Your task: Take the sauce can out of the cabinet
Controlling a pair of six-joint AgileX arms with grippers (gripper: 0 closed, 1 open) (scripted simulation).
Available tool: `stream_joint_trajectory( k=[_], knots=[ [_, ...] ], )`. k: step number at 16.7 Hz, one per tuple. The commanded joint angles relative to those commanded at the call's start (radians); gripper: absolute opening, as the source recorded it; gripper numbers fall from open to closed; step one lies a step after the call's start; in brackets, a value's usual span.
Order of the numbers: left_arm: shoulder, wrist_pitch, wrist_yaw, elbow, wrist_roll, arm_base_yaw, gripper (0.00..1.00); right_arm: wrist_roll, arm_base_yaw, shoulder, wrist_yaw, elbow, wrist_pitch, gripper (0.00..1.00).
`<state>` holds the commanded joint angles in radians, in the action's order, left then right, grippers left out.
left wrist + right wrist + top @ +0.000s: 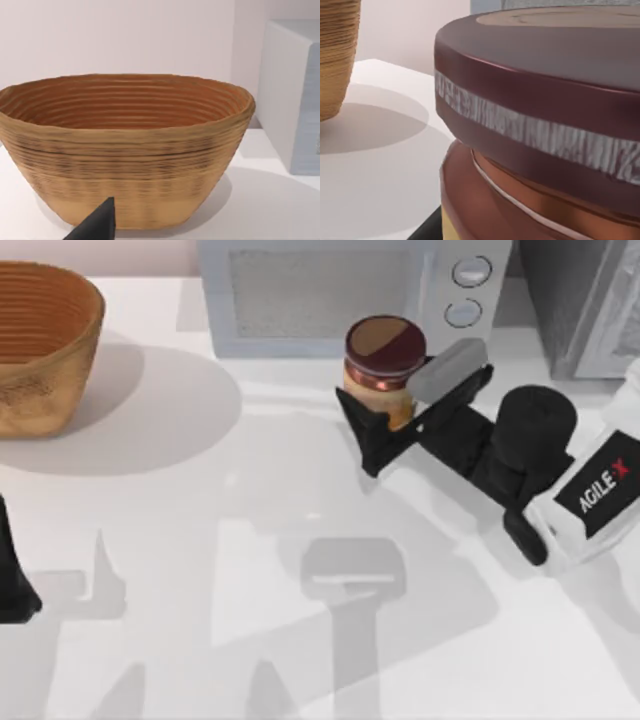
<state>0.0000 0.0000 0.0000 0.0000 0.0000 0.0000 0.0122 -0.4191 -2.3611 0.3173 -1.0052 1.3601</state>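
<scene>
The sauce can (385,358), with its maroon top, reddish rim and tan label, is upright in front of the microwave, out in the open and left of the cabinet (575,300). My right gripper (395,390) is shut on the can, one finger on each side of its body. From the right wrist the sauce can (545,100) looms very close, lid uppermost. The cabinet is a grey speckled box at the back right corner, partly cut off by the frame. My left gripper (12,585) is parked at the table's left edge.
A pale microwave (340,290) with two round knobs stands at the back centre, right behind the can. A woven brown basket (40,345) sits at the back left, and the same basket (125,150) faces the left wrist. The white table (200,540) spreads in front.
</scene>
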Motion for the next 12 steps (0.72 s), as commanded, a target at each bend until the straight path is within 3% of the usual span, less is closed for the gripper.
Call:
stream_joint_trajectory(
  k=[12],
  knots=[
    [0.000,0.000,0.000,0.000,0.000,0.000,1.00,0.000,0.000,0.000,0.000,0.000,0.000,0.98]
  ],
)
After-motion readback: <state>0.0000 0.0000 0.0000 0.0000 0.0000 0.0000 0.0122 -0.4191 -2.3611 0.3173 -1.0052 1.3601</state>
